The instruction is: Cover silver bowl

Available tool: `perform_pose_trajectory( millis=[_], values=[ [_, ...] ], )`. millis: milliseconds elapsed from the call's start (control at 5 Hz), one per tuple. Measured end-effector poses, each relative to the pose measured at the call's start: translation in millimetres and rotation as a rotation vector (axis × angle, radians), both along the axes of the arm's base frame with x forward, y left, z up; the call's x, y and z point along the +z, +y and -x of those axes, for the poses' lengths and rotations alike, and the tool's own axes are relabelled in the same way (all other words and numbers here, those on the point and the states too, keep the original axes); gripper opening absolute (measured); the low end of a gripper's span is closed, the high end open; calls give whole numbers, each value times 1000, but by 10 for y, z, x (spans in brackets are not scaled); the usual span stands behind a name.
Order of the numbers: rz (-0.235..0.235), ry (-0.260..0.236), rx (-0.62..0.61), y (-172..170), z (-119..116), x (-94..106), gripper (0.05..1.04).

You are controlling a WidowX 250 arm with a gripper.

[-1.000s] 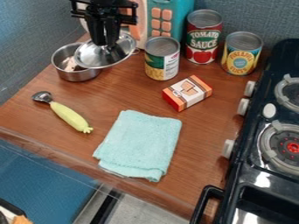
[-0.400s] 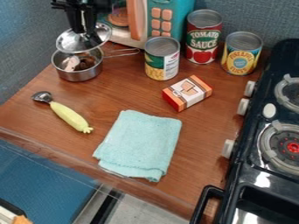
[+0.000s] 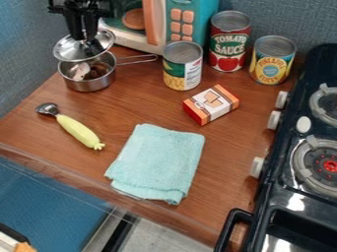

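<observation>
Camera view, near to far: black oven handle [image 3: 227,231] and stove [image 3: 309,125] along the right, off beside the tabletop [image 3: 243,128]. Folded teal cloth [image 3: 158,160] at front, lying flat; scoop [image 3: 78,130] with yellow handle to its left and a bit back, metal end pointing away. Small red-and-white box [image 3: 211,104] beyond the cloth, on its side of the stove.

Next back, at left: silver bowl [image 3: 89,84], upright and uncovered, with brown and pink bits [image 3: 82,72] inside. Wire handle [image 3: 138,60] stretching right, toward the shorter can [image 3: 183,66]; two more cans [image 3: 272,61] standing farther right. Clear of the route down, by the look of it.

Lid [image 3: 79,48] over the back part of the bowl's mouth in this view, slightly tilted, left side lower. Contact with the rim: cannot tell. Claw [image 3: 80,35] right above, fingers close together, pinching the lid at its top; knob hidden between. Toy microwave [image 3: 203,19] behind.

Key relation: bowl below the claw and a touch toward the camera. Only one arm here, so no choice of side. Next, probably: level the lid, lower, maybe ease forward to centre, release. Could catch the back rim or slide off if let go tilted. Nearly done, just needs seating.
</observation>
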State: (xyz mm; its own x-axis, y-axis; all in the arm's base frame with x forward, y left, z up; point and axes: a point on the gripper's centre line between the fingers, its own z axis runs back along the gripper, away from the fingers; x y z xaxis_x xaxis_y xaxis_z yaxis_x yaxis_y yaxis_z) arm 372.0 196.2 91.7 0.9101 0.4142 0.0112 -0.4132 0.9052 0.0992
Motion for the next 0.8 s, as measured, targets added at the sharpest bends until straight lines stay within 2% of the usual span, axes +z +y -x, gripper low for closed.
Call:
perform_pose_trajectory(
  millis=[200,800],
  values=[
    [-11,4,7,57,13,-40,266],
    [-49,42,34,134,36,-381,266]
  ],
)
